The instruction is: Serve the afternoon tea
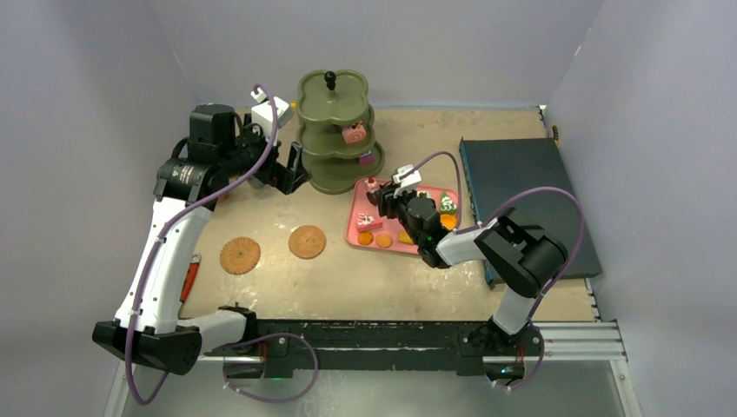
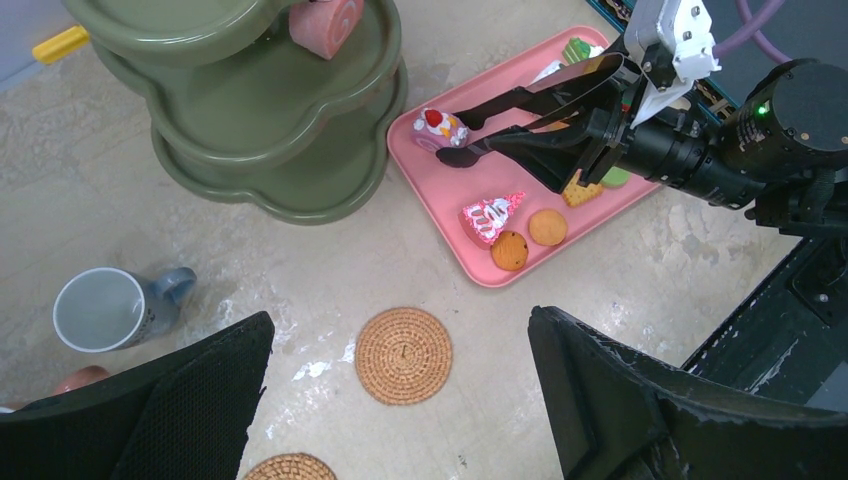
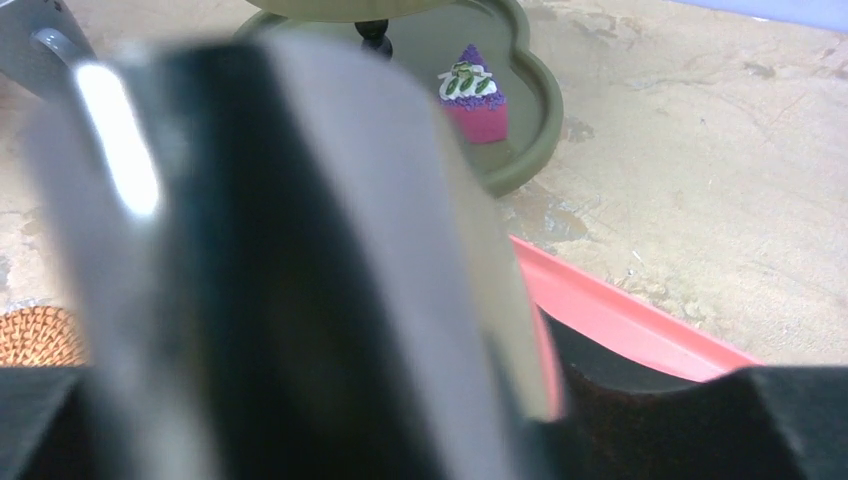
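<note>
Two robot arms work at a beige surface (image 2: 330,270) laid for a toy tea. The right tool (image 2: 605,125) is clamped on the handles of black tongs (image 2: 530,140), which reach out ahead of it, probably because the pastries are too small for its own fingers. The tong tips are parted and hold nothing, just beside a cherry-topped pastry (image 2: 438,128) at the far corner of the pink tray (image 2: 430,200) below that tool; nearer under it lie a pink-and-white slice (image 2: 490,215) and a chocolate-chip biscuit (image 2: 510,250).

Beyond the tong tips rises the olive three-tier stand (image 2: 280,195), with a pink roll (image 2: 325,22) on its middle tier and a purple-topped wedge (image 3: 470,95) on its lowest, so serving looks partly done.

The left tool (image 2: 400,316) hangs wide open, gripping nothing, apparently waiting. Directly beneath it sits a woven coaster (image 2: 403,355); off to one side stands a grey-blue cup (image 2: 110,310) beside the edge of a terracotta cup (image 2: 80,380), both likely bound for coasters.

White lettering on the left arm is too small to read; no other writing shows.
</note>
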